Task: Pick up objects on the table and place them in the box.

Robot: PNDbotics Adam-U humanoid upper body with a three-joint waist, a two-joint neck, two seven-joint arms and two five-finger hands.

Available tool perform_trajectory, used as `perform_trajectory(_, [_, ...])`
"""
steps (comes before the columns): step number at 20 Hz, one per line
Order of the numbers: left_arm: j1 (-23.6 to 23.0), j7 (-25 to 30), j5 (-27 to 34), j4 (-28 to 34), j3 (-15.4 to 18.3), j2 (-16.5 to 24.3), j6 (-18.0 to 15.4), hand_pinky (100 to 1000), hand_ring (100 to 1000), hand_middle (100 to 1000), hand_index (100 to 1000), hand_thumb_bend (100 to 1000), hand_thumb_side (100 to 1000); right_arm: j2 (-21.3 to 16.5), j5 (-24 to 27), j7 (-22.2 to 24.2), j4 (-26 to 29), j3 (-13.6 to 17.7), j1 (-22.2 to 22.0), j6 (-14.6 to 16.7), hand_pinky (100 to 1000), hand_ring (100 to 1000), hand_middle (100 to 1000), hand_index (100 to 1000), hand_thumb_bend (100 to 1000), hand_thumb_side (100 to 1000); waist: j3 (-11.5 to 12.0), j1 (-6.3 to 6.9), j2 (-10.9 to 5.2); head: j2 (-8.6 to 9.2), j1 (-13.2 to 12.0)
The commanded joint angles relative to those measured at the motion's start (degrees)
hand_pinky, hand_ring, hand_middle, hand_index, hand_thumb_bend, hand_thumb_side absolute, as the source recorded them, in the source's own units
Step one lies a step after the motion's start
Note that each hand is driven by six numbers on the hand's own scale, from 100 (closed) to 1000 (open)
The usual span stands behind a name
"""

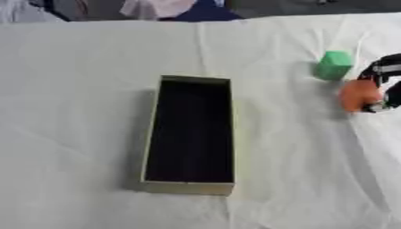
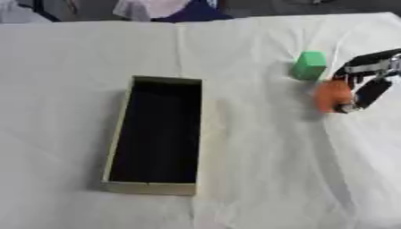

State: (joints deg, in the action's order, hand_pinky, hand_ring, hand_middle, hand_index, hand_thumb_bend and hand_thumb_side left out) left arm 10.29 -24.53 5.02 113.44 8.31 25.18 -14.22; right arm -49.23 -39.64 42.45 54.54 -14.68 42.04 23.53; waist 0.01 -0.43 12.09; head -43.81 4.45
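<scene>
**Right hand on orange object, box dark inside**

Long rectangular tan cardboard box (image 2: pixel 117 134) with dark interior, centre-left on white cloth-covered table (image 2: pixel 258 170). Small green block (image 2: pixel 309 65) well right of box, on cloth. Orange object (image 2: pixel 332 95) just below block, clasped by black right hand (image 2: pixel 368 89), fingers curled round it.

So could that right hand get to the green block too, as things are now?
Probably not at once: the right hand is curled round an orange object. The green block stands close beside it on the cloth with nothing between them, so once emptied the hand could likely reach it.
</scene>
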Motion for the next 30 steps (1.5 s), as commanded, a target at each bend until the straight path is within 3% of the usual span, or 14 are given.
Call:
perform_trajectory(1, [0.26,0.29,-0.06,1.15,0.31,0.77,0.01,730,809,770,898,343,970,-2.94,2.64,-1.42,3.11,1.54,0.15,0.20,656,532,480,657,196,391,-0.06,-0.08,-0.77,-0.31,0.03])
perform_trajectory(6, [0.28,0.35,-0.09,1.15,0.39,0.90,0.02,731,809,769,898,345,967,-3.58,6.45,-4.86,7.71,2.65,-1.15,-2.23,648,507,466,644,104,355,0.01,-0.16,-0.89,-0.31,-0.07])
perform_trajectory(10, [0.32,0.42,-0.12,1.15,0.38,0.98,0.02,731,809,769,898,345,966,-4.16,8.05,-5.19,12.62,3.65,-1.67,-4.13,645,502,463,640,112,309,0.04,-0.25,-1.00,-0.31,-0.08])
perform_trajectory(15, [0.34,0.45,-0.12,1.15,0.39,1.07,0.01,731,809,769,898,344,966,-4.15,8.83,-3.98,19.24,4.09,-1.39,-4.21,650,502,463,641,102,297,0.05,-0.32,-1.09,-0.31,-0.05])
perform_trajectory(22, [0.32,0.62,-0.05,1.15,0.26,1.14,0.06,732,809,769,898,345,965,-3.28,12.47,-1.98,28.26,0.46,1.56,-1.54,605,480,453,630,112,271,0.39,-0.52,-1.37,-0.31,0.34])
perform_trajectory(30, [0.24,0.86,0.16,1.15,0.08,1.19,0.09,732,809,769,899,346,963,-0.27,15.17,2.22,36.49,-5.65,7.02,-3.11,580,477,454,628,109,282,0.68,-0.64,-1.90,-0.31,0.25])
